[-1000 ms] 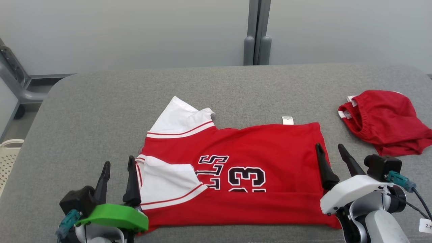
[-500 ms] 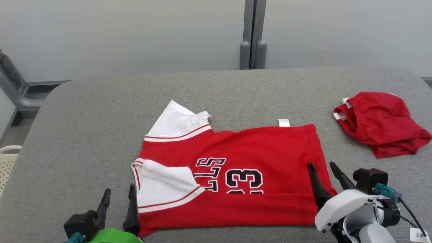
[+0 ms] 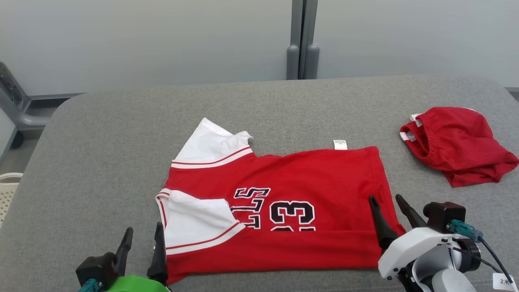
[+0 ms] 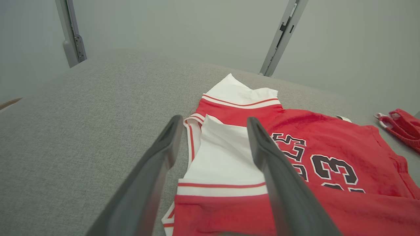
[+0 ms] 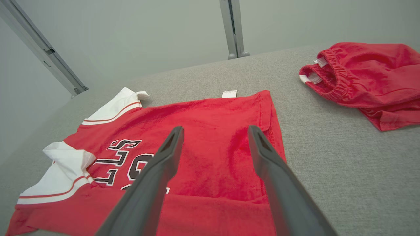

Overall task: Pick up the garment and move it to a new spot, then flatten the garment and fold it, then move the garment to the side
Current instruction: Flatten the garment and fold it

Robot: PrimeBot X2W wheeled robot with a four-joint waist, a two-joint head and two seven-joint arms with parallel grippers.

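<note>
A red jersey (image 3: pixel 284 202) with white sleeves and black "13" lettering lies flat on the grey table (image 3: pixel 121 142), its near edge folded up over the print. It appears as the jersey (image 4: pixel 295 164) in the left wrist view and the jersey (image 5: pixel 210 131) in the right wrist view. My left gripper (image 3: pixel 142 235) stands open at the jersey's near-left corner, above the white sleeve (image 4: pixel 223 157). Open too, my right gripper (image 3: pixel 386 200) hovers over the jersey's near-right corner. Neither holds cloth.
Crumpled red shorts (image 3: pixel 458 144) lie at the table's right side, also seen as the shorts (image 5: pixel 367 82). A grey post (image 3: pixel 300 40) stands behind the table. A white basket (image 3: pixel 6 190) sits off the left edge. Bare table surface surrounds the jersey on the left and far side.
Both grippers have drawn back toward me and lower in the view. The head camera shifted slightly. The jersey lies as before.
</note>
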